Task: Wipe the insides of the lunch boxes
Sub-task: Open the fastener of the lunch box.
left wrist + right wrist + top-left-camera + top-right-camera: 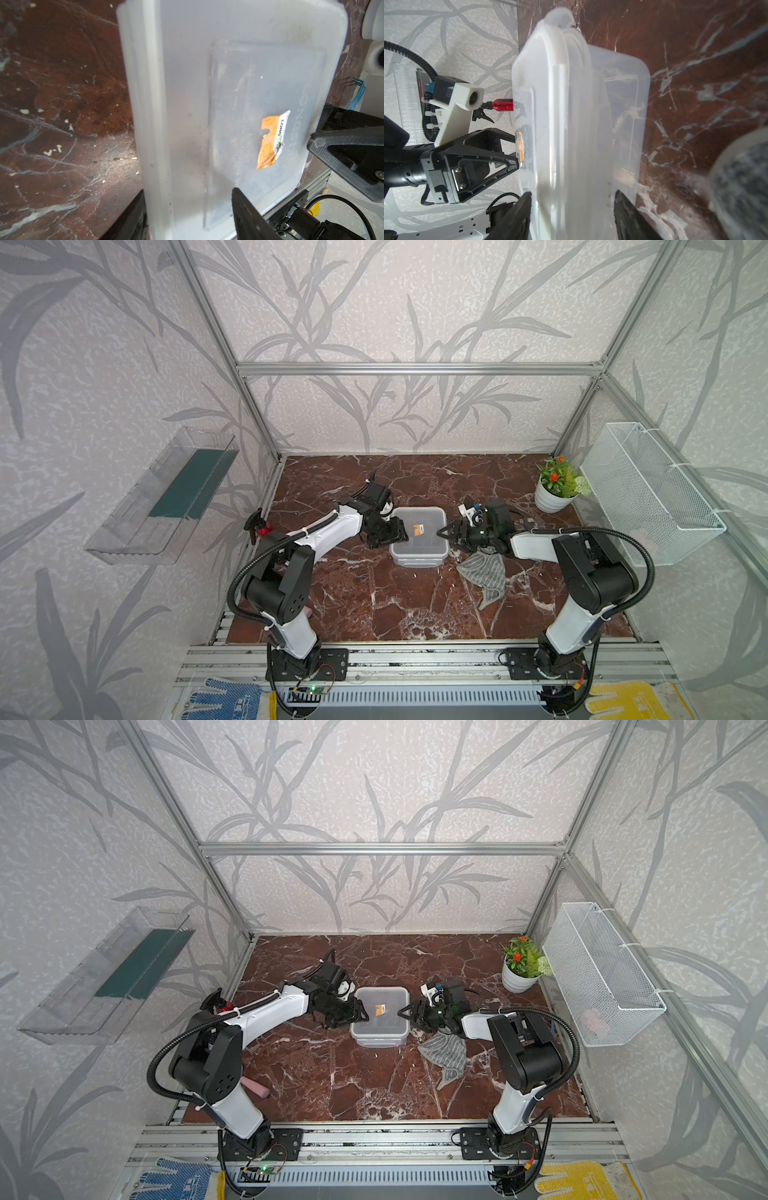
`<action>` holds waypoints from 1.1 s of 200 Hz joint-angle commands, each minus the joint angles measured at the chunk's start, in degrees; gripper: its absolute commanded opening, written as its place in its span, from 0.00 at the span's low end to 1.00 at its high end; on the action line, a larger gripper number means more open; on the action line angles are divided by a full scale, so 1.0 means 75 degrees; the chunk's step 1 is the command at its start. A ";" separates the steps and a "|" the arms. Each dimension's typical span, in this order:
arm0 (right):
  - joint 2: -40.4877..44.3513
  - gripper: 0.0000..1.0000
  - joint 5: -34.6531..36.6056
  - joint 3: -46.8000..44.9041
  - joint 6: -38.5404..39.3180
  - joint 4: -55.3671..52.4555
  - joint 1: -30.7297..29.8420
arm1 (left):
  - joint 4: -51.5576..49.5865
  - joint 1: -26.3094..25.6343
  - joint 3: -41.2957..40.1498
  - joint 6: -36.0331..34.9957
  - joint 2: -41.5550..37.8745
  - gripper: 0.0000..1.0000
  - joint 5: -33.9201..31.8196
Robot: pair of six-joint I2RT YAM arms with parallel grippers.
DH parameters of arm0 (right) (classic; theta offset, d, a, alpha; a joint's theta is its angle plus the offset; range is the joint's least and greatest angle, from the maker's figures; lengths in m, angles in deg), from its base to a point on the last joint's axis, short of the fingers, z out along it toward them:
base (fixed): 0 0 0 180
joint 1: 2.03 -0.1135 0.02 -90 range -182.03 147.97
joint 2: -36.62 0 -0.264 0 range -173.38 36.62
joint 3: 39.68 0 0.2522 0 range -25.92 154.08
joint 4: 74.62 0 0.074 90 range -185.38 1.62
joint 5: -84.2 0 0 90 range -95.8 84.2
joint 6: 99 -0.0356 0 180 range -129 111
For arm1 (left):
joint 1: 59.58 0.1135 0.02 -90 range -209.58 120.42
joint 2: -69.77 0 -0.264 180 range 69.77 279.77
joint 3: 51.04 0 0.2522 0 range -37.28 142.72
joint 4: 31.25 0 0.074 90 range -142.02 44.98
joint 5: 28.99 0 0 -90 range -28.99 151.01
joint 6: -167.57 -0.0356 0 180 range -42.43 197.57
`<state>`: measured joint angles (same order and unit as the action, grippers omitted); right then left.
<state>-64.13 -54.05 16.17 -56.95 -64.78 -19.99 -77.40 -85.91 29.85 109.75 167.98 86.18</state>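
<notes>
Plastic lunch boxes sit upright, lid on top, mid worktop; left end effector pinches one side, right end effector straddles the other, grip unclear; best lift level, then separate

The lunch boxes are upright, lid on, over the middle of the surface, with an orange sticker on top. My left gripper is at their left edge and my right gripper at their right edge, tips facing each other. A grey cloth lies crumpled beside my right arm. Further back stands a potted plant, next to the white wire basket on the wall.
</notes>
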 commanded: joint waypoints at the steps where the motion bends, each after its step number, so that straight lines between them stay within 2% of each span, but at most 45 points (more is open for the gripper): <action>1: -0.0136 0.61 -0.0405 -0.0095 -0.0411 0.1167 -0.0009 | -0.0626 -0.0134 -0.0104 0.0048 0.0345 0.61 -0.0438; 45: -0.0570 0.57 -0.0625 -0.0351 -0.1070 0.2445 0.0033 | -0.0517 -0.0134 -0.0022 0.0012 0.0628 0.61 -0.0472; 72: -0.0896 0.56 -0.0703 -0.0558 -0.1649 0.3759 0.0074 | -0.0451 -0.0130 0.0071 0.0010 0.0894 0.61 -0.0471; 135: -0.1437 0.51 -0.0856 -0.0691 -0.2180 0.5053 0.0072 | -0.0489 -0.0131 0.0195 -0.0068 0.1335 0.61 -0.0518; 192: -0.2456 0.43 -0.0990 -0.0748 -0.3537 0.7462 0.0085 | -0.0646 -0.0120 0.0383 -0.0198 0.1547 0.61 -0.0612; 220: -0.2507 0.41 -0.1041 -0.0791 -0.3558 0.7565 0.0074 | -0.0691 -0.0114 0.0457 -0.0216 0.1610 0.61 -0.0613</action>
<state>-82.07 -56.43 10.79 -80.99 -13.53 -16.77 -81.77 -85.60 35.86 109.47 173.23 86.53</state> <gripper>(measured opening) 0.419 0.611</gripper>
